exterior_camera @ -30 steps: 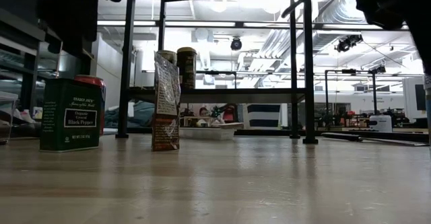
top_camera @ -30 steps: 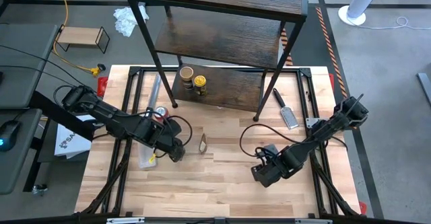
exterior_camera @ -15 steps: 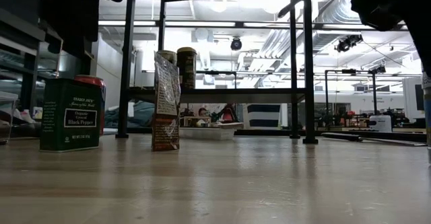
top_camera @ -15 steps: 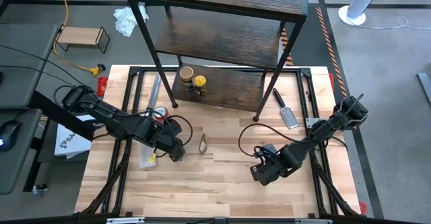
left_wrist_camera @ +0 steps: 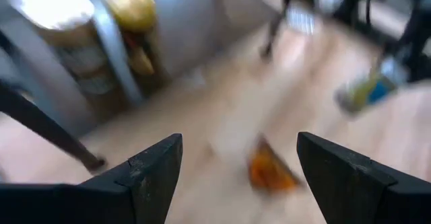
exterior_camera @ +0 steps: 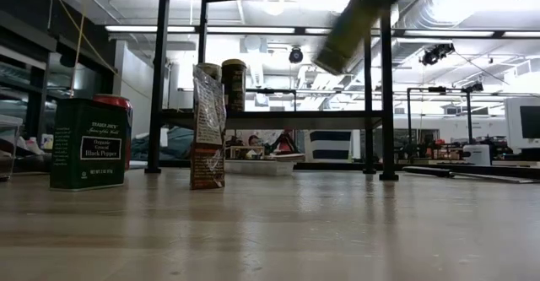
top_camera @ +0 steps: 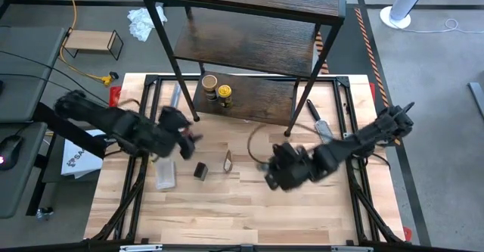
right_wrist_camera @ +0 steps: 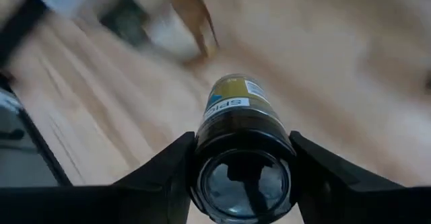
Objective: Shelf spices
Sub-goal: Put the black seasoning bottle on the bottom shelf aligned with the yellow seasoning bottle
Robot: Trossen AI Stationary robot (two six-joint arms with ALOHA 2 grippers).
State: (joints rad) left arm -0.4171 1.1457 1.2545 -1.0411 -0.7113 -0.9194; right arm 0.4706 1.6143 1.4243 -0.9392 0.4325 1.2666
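Motion blur smears the tilted greenish jar (exterior_camera: 348, 29) high beside the dark three-tier shelf's (exterior_camera: 270, 119) black post, its top cut off, and the orange packet (left_wrist_camera: 268, 171) near that shelf.

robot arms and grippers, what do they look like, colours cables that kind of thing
Both arms are dark, nearly black, built of jointed segments. The left gripper has two broad, flat, matte black fingers. The right gripper shows the same dark angular fingers. A thin black cable loops off the right arm. No markings are legible.
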